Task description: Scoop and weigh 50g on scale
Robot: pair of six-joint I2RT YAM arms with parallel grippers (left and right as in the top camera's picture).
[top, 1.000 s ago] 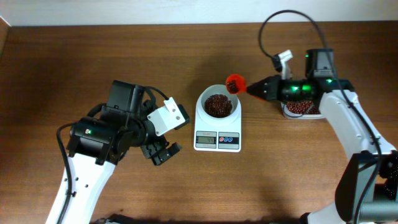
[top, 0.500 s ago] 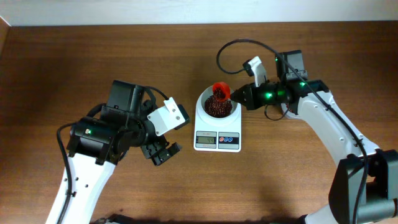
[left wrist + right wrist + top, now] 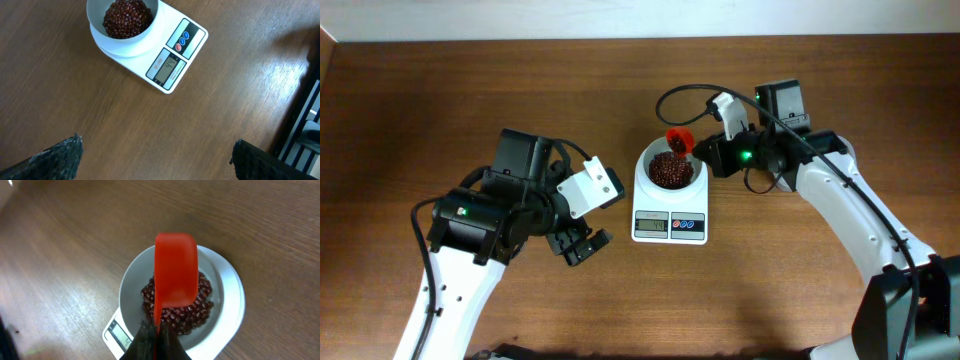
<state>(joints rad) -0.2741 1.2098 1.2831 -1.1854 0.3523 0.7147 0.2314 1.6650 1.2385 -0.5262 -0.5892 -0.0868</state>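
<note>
The white scale [image 3: 669, 225] sits mid-table with its display and blue buttons facing the front; its round white bowl [image 3: 648, 161] holds a heap of red beans [image 3: 669, 170]. My right gripper [image 3: 710, 150] is shut on the handle of a red scoop [image 3: 679, 139], which is turned on its side over the bowl's far right rim. From the right wrist, the scoop [image 3: 174, 270] hangs above the beans [image 3: 200, 311], the gripper [image 3: 156, 334] clamped on its handle. My left gripper [image 3: 578, 243] stands open over bare wood, left of the scale [image 3: 173, 61]; its fingertips [image 3: 60, 156] frame nothing.
A tub of red beans lies behind the right arm, hidden by it in the overhead view. The table's back edge meets a pale wall [image 3: 620, 18]. Bare wood [image 3: 150, 140] stretches in front of the scale and between the arms.
The right arm has carried the scoop from beside the bowl to over it and rolled it onto its side. The left arm has stayed still.
</note>
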